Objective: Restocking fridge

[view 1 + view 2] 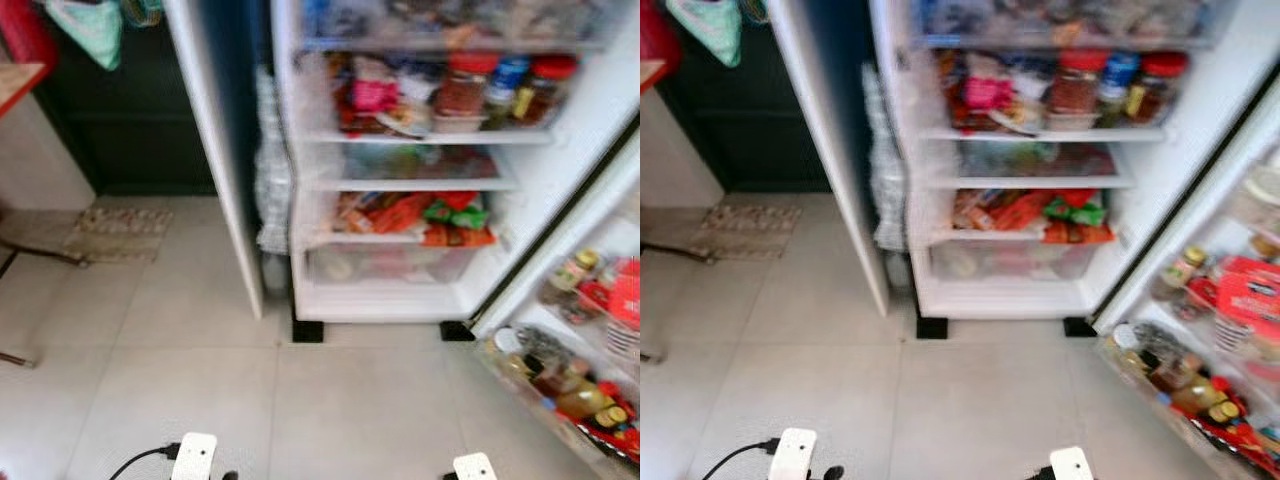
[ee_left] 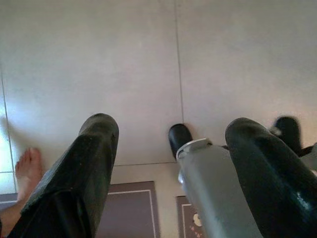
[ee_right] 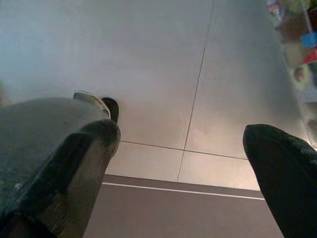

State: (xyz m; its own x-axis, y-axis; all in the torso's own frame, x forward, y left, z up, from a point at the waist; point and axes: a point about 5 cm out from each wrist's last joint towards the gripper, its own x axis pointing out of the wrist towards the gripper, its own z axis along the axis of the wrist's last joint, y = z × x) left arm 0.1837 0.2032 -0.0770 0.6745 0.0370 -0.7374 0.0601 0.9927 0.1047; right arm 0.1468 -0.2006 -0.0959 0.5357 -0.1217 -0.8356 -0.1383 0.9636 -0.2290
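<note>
Hanging low at the robot's sides, both arms pointed down at the tiled floor (image 1: 200, 330) with nothing held.

The left gripper (image 2: 173, 148) had its two black fingers (image 2: 89, 163) spread apart and empty; the right gripper (image 3: 181, 144) was likewise parted, bare tile between its tips. The open fridge (image 1: 400, 290) stood well ahead of both grippers and above them — shelves crowded with red-lidded jars (image 1: 465, 85) and bright packets (image 1: 410, 215), all blurred, labels unreadable. Its door shelf (image 1: 1200, 390) of bottles lay ahead and right of the right gripper, cut off at the edge. A person's bare foot (image 2: 27, 168) showed near the left gripper, partly hidden behind a finger.
</note>
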